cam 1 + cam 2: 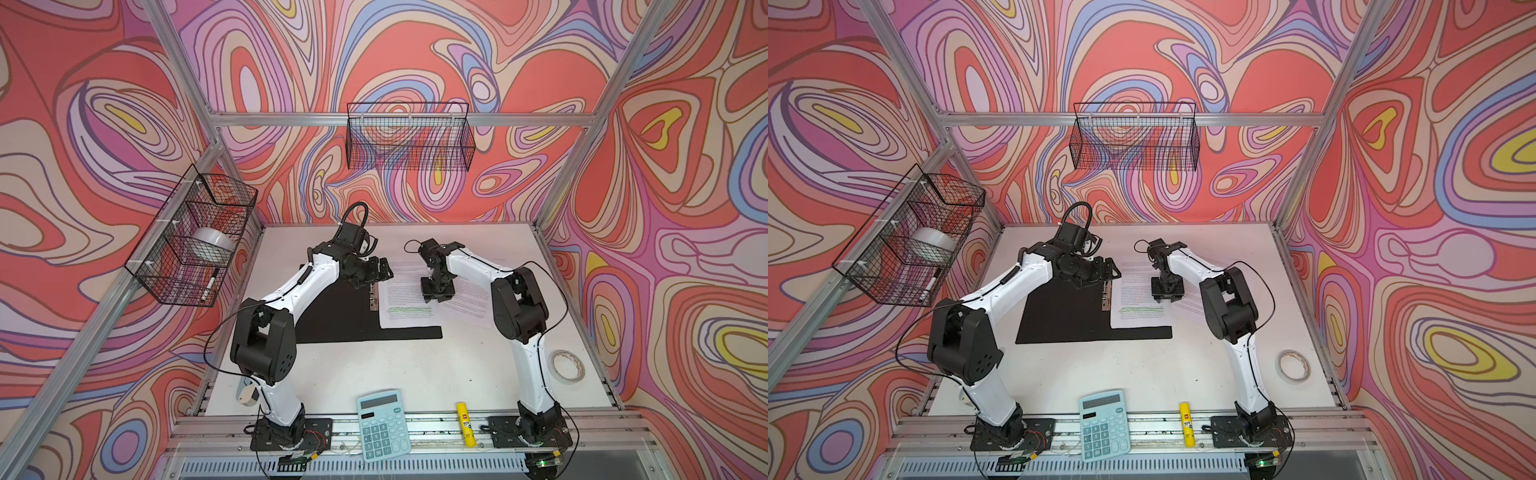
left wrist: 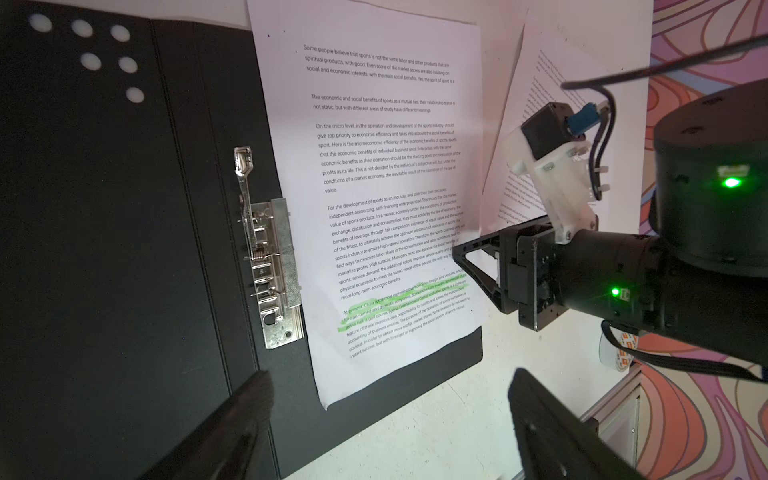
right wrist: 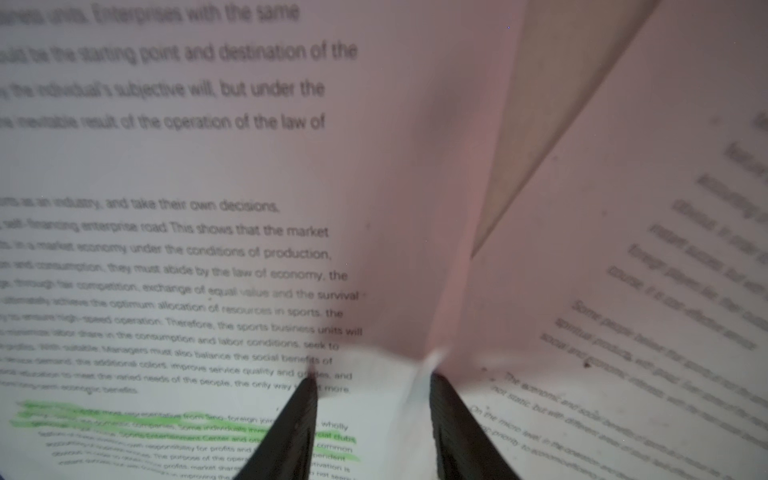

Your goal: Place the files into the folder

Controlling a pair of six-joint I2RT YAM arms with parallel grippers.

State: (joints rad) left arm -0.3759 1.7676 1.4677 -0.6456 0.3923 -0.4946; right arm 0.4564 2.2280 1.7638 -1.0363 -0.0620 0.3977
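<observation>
Swirling pink, red and lilac walls close in a white table (image 1: 374, 374), where the folder (image 1: 332, 316) lies open with its black inside up and its metal clip bar (image 1: 375, 297) near the middle. The files are in two parts. A highlighted sheet (image 1: 405, 307) lies flat on the folder's right half, just beside the clip bar and not under it. A second sheet (image 1: 469, 303) lies skewed to its right, mostly off the folder on the bare table.

The right gripper (image 1: 437, 298) points down onto the right edge of the highlighted sheet, just above the green passage. In the right wrist view its fingers (image 3: 299, 415) stand about half apart. One tip is on the printed text and the other is beyond the edge. A blurred white ridge of paper shows in the gap, and no firm pinch is visible.

The left gripper (image 1: 374, 274) hangs by the far end of the clip bar. In the left wrist view its fingers (image 2: 249, 403) are spread wide and hold nothing.

A pale blue calculator (image 1: 384, 424), a yellow glue stick (image 1: 465, 424) and a tape roll (image 1: 567, 365) lie well apart from the folder, toward the near edge.
</observation>
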